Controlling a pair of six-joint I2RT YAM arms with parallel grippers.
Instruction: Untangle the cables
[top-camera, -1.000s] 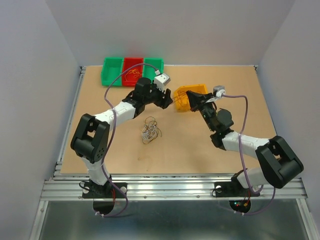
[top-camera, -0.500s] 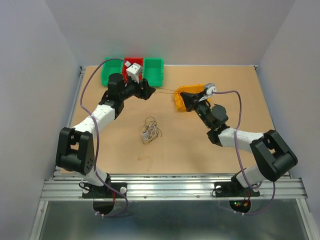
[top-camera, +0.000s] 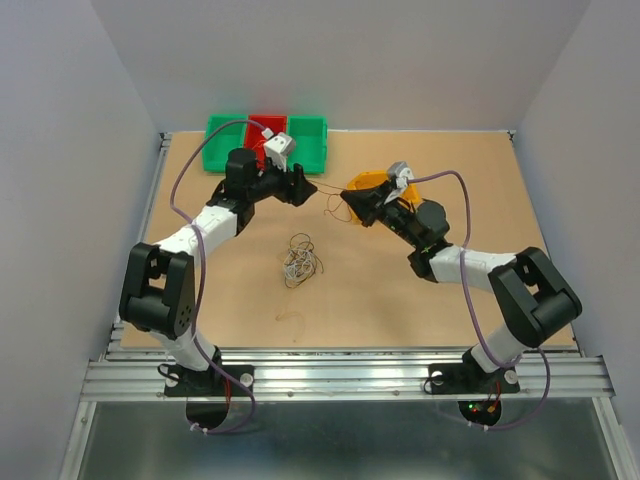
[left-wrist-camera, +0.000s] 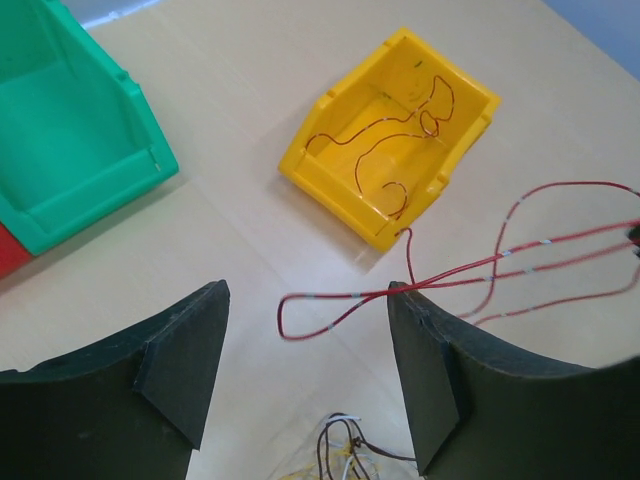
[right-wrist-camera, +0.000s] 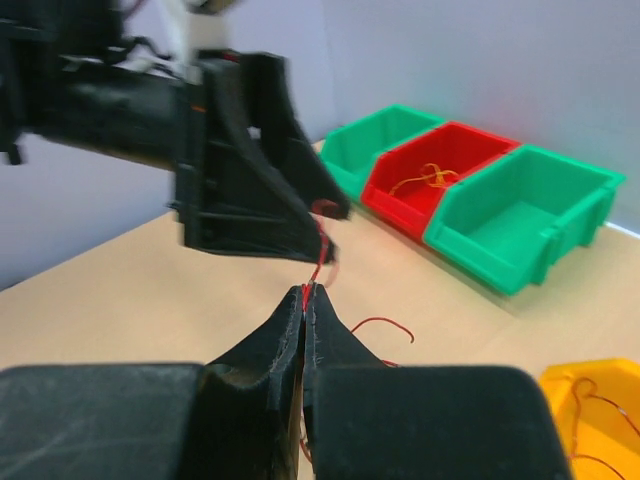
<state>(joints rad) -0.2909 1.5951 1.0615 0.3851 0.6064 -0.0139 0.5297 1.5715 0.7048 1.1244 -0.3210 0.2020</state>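
Your right claw (right-wrist-camera: 306, 290) is pinched fully closed on the red wire (left-wrist-camera: 450, 275), the strand coming out right at the fingertips. Your left claw (left-wrist-camera: 308, 330) stands wide open and grips nothing. The wire's looped end lies between its two fingers (left-wrist-camera: 190, 350), touching neither as far as I can see.

The wire stretches between the two claws over the far middle of the tabletop (top-camera: 400, 300). Its long axis runs left to right, with the doubled-back loop pointing at your left claw. One strand hangs loose in the air, short of the yellow bin (left-wrist-camera: 330, 170), where more red wire lies curled. The main tangle (top-camera: 300, 260) of white and dark wires sits well apart, nearer the bases.

I read this step as a handover or a pull-apart. Bring the left claw down so the loop sits deep between the pads, not at the tips, because wire this thin slips out easily. Close fully before the right claw lets go. Then pull along the wire's length, not across it. Watch that loose strand, since a hard tug could tighten a knot.
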